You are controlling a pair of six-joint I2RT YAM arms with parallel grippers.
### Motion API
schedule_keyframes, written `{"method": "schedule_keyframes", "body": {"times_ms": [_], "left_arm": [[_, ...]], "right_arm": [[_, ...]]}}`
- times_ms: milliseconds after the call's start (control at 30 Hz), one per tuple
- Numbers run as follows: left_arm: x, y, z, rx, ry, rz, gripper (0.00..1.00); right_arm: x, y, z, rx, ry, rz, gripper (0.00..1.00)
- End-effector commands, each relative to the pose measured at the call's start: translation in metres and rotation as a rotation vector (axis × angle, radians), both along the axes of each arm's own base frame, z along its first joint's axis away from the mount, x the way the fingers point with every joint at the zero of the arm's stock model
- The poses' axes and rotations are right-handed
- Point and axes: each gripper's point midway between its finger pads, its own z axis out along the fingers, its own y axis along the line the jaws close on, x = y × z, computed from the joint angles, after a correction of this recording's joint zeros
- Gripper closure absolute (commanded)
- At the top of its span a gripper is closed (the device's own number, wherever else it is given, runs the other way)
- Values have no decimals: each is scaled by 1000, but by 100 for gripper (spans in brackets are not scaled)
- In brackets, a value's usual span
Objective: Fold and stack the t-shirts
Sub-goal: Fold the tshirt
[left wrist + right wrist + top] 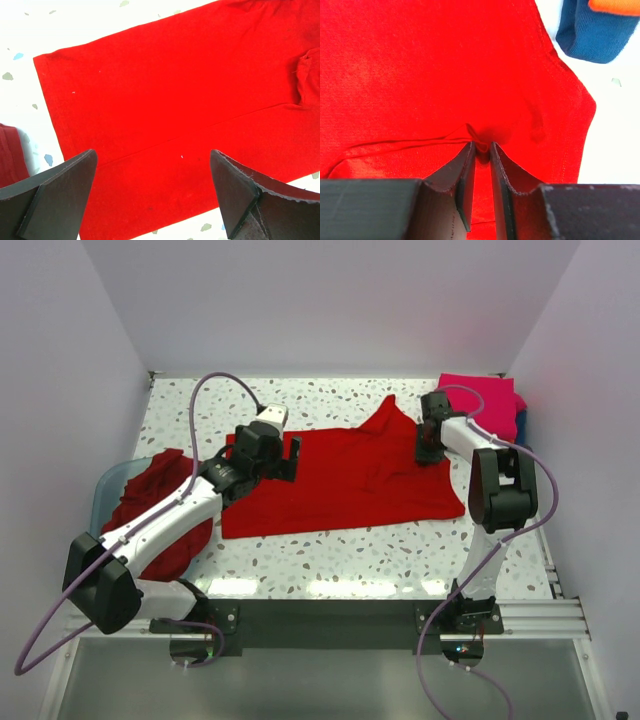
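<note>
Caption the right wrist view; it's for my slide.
Right gripper pinching a fold of the red t-shirt, blue cloth beyond.

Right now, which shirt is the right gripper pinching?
The bright red shirt spread flat mid-table: the right gripper is shut on a pinch of its cloth. The crumpled red shirt in the tub and the folded magenta shirt are not gripped.

We see only a corner of the dark blue folded cloth (592, 35) and the orange cloth strip (615, 4) above it, both cut by the top edge. The white left arm (170, 520) covers part of the crumpled dark red shirt (150, 480).
</note>
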Motion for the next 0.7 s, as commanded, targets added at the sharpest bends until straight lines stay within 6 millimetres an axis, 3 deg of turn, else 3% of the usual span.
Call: {"method": "schedule_keyframes", "body": {"times_ms": [0, 100, 200, 433, 667], "left_arm": [[5, -3, 3, -13, -19, -11, 0], [5, -4, 1, -13, -13, -14, 0], [5, -5, 0, -11, -8, -17, 0], [5, -5, -3, -8, -2, -18, 0], [7, -5, -8, 3, 12, -17, 0]], "right_arm": [[15, -5, 27, -20, -70, 1, 78], [16, -6, 29, -25, -73, 2, 82], [19, -6, 32, -28, -83, 9, 99], [39, 0, 44, -10, -117, 40, 100], [61, 12, 36, 35, -113, 88, 100]]}}
